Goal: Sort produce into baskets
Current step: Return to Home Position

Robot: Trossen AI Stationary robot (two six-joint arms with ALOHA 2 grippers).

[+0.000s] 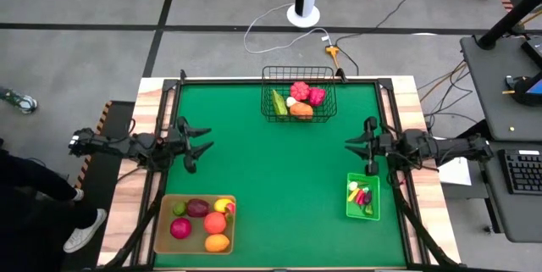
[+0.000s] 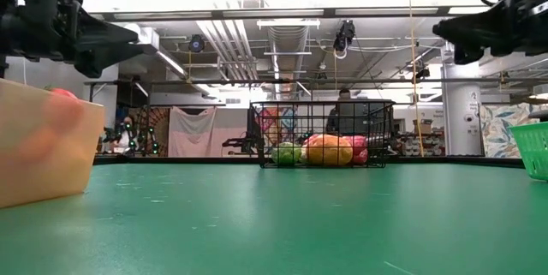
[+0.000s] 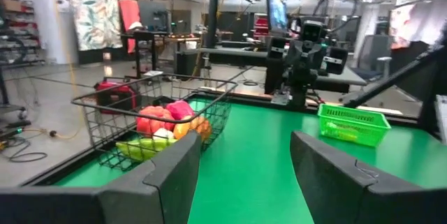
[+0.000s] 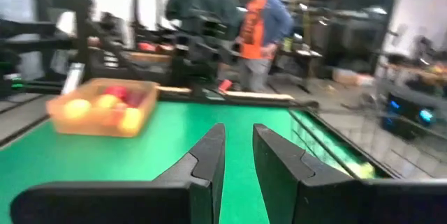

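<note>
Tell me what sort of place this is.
Probably a robotics lab or workshop: a left arm and a right arm at a green table, cables across the floor, bare pipes overhead.

From above we could identify the small pieces in the green bin as toy vegetables. Low down, the tan tray was blurred and cut off.

The table top was a matt green mat with a bare wood edge, the black basket was thin metal wire, the small green bin was plastic with a grid of holes, and the tan tray held smooth, slightly shiny toy fruit.
</note>
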